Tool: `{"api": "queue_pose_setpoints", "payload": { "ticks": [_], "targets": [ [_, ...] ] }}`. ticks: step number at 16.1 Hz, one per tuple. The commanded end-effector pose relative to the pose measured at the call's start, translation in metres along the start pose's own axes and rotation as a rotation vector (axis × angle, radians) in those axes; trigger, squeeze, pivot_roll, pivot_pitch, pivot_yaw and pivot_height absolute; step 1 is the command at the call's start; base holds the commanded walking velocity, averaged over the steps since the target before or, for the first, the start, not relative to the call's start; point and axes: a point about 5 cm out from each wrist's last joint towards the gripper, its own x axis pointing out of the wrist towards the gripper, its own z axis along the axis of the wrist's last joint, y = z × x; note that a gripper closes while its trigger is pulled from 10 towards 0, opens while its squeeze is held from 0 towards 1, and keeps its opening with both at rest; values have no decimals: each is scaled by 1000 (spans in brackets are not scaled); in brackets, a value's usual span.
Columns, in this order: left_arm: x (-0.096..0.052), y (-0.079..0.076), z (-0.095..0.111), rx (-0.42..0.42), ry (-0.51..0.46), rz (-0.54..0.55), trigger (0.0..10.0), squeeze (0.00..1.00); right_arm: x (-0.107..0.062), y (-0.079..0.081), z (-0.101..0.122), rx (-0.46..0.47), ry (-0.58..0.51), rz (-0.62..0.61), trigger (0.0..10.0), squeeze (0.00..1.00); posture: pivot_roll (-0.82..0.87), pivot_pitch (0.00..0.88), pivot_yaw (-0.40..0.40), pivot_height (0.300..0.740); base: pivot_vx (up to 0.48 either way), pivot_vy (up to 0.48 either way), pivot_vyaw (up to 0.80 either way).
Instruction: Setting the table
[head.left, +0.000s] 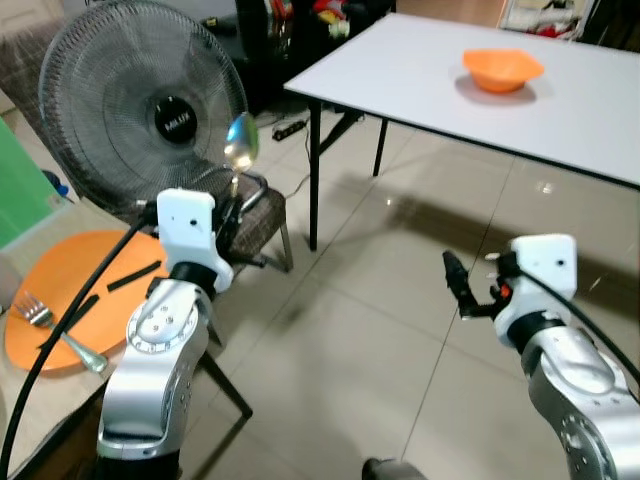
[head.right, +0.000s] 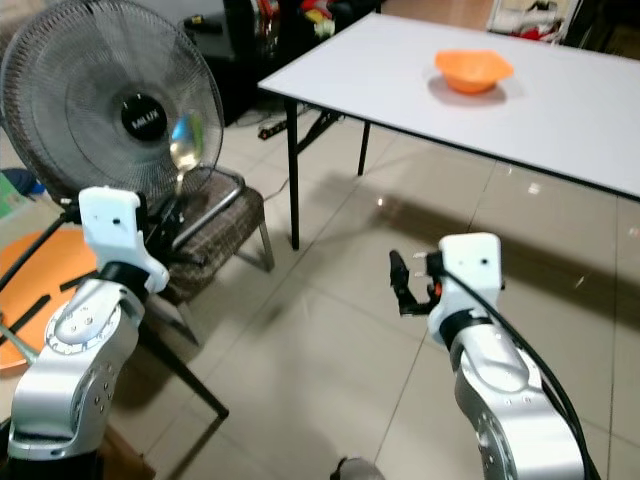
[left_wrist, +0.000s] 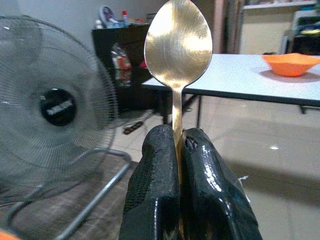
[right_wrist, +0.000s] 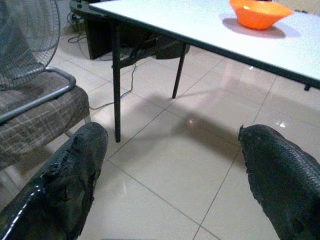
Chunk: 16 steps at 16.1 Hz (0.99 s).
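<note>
My left gripper (left_wrist: 179, 150) is shut on the handle of a gold spoon (left_wrist: 178, 45), held upright with its bowl (head.left: 241, 143) raised in front of the fan. An orange bowl (head.left: 502, 69) sits on the white table (head.left: 420, 80) far ahead to the right. An orange plate (head.left: 75, 270) with a fork (head.left: 55, 330) and two black chopsticks (head.left: 134, 275) lies on a low surface at my left. My right gripper (right_wrist: 170, 165) is open over the tiled floor, nothing between its fingers (head.left: 455, 280).
A large standing fan (head.left: 140, 110) is at the left on a grey chair (head.left: 255, 215). The table's black legs (head.left: 314, 170) stand ahead. Tiled floor (head.left: 400, 330) lies open between me and the table. Cables and dark furniture sit behind the table.
</note>
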Motion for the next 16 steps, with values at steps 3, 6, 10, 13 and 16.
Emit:
{"api": "queue_pose_setpoints", "payload": {
  "ticks": [3,6,10,13,16],
  "targets": [
    [-1,3,4,19,1,10,10000,0,3,5,5,-3,-20,19,10000,0,-101,0,73,740,404,0,-156],
    [4,0,9,14,-7,-11,10000,0,2,5,5,15,-24,20,10000,0,-101,0,83,740,409,0,0],
    [6,0,9,9,-2,-24,10000,0,2,5,5,29,-28,12,10000,0,-105,0,90,740,412,0,-800],
    [8,7,8,12,-2,-1,10000,0,2,5,8,28,-39,22,10000,0,-110,0,88,740,414,0,-267],
    [6,10,5,21,10,-2,10000,0,4,4,10,23,-44,14,10000,0,-103,0,78,740,412,0,0]
  ]
}}
